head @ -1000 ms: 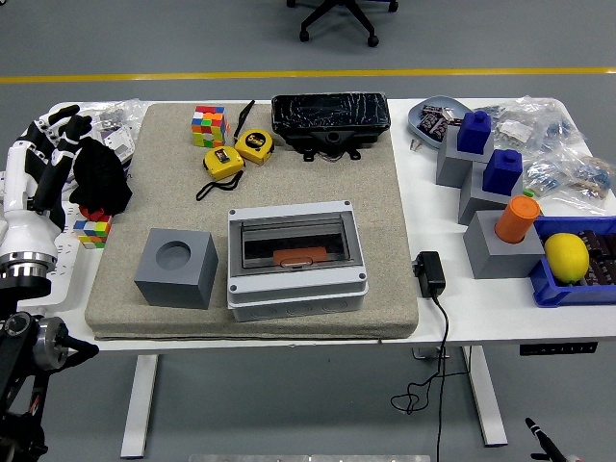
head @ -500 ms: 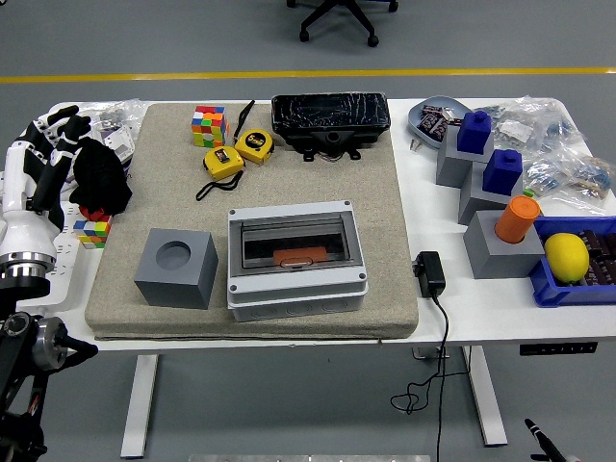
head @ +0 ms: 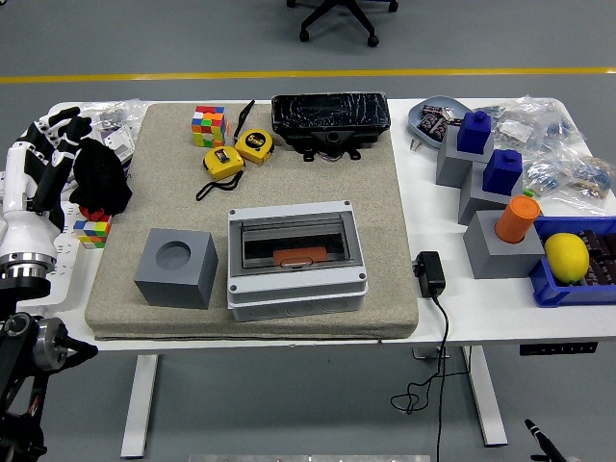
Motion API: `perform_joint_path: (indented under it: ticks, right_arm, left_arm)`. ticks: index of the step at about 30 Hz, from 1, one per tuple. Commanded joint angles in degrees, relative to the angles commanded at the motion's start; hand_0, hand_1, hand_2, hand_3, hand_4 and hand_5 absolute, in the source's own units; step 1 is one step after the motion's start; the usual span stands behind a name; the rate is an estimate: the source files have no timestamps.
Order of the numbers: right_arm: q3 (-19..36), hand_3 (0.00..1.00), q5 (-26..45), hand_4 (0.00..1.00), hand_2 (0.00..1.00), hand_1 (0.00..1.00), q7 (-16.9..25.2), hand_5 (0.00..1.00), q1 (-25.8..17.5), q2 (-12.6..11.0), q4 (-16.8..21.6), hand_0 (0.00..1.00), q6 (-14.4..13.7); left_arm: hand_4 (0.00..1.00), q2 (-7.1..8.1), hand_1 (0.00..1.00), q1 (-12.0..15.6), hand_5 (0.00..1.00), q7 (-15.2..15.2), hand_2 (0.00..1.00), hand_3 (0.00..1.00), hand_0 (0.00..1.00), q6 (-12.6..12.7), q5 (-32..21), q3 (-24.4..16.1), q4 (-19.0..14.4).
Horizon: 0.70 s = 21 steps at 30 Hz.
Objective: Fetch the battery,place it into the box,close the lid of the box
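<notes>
A grey box (head: 297, 287) with a clear smoky lid (head: 292, 240) sits on the tan mat (head: 375, 202), near its front edge. The lid lies flat over the box, and an orange object (head: 298, 257) shows through it. A black wrapped pack (head: 329, 119) lies at the mat's far edge. My left hand (head: 50, 147), white with dark fingertips, rests at the table's left edge with relaxed fingers and holds nothing. It is well left of the box. The right hand just shows at the bottom right corner.
A grey block with a round hole (head: 175, 267) stands left of the box. Two yellow tape measures (head: 239, 151) and a colour cube (head: 208, 125) lie at the mat's back left. A black cloth (head: 100, 179) and a small cube (head: 92, 231) sit by my left hand. A black adapter (head: 429, 272), stacked blocks (head: 489, 178) and a blue bin with a lemon (head: 566, 257) are at the right.
</notes>
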Motion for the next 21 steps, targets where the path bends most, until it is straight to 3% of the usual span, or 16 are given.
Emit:
perform_joint_path:
  ticks: [21]
  right_arm:
    - [0.09, 0.779, 0.06, 0.998, 0.739, 0.795, 0.04, 0.998, 0.1, 0.0, 0.0, 0.939, -0.04]
  left_arm:
    - [0.998, 0.06, 0.705, -0.18, 0.624, 0.0, 0.659, 0.653, 0.709, -0.02, 0.03, -0.11, 0.03]
